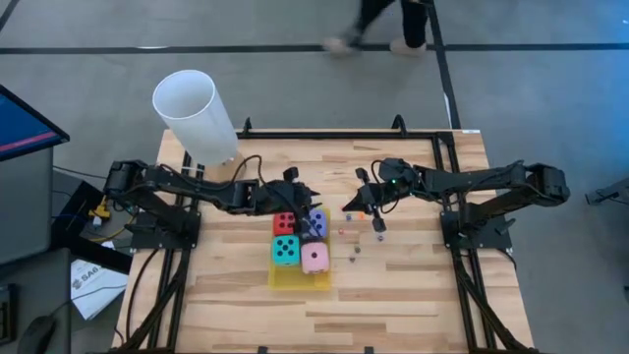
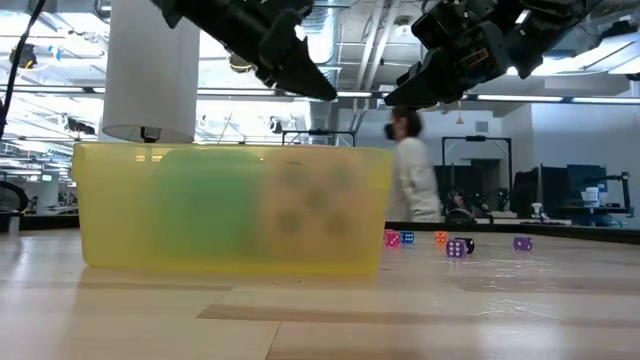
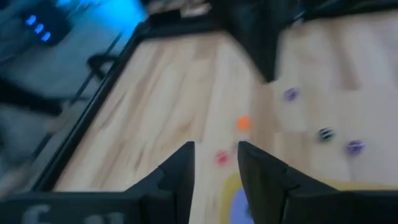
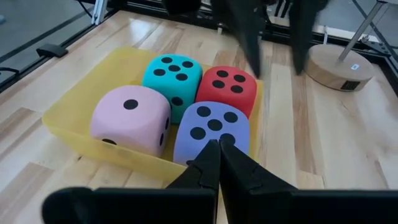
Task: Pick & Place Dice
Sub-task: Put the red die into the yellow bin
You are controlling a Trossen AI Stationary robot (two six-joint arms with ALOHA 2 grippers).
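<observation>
- Near the middle of the wooden surface [image 1: 413, 295], the yellow tray [image 1: 285, 278] holds all four big dice packed two by two: red die [image 1: 284, 223] and purple die [image 1: 316, 222] on the far row, cyan die [image 1: 285, 249] and pink die [image 1: 314, 258] on the near row. Judging by the tight fit, the tray walls keep them square against each other.
- The tiny dice [image 1: 356, 249] lie scattered just right of the tray, toward the right arm, apparently still to be collected.
- The left gripper [image 1: 298, 189] hangs above the tray's far edge, its fingers [image 3: 180, 171] apart with nothing between them, which suggests it is free between grasps.
- The right gripper [image 1: 366, 205] hovers over the scattered tiny dice; its fingers [image 4: 208, 165] are pressed together at the tips, and whether a tiny piece is pinched there cannot be told.
- The right wrist view alone shows the pips: five on the cyan and purple dice, four on the red, one on the pink top.
- The low view alone shows both grippers well clear of the surface, the tray's translucent wall, and a person [image 2: 410, 180] in the room behind.
- The high view alone places the white cylinder [image 1: 195, 116] at the far left corner.
</observation>
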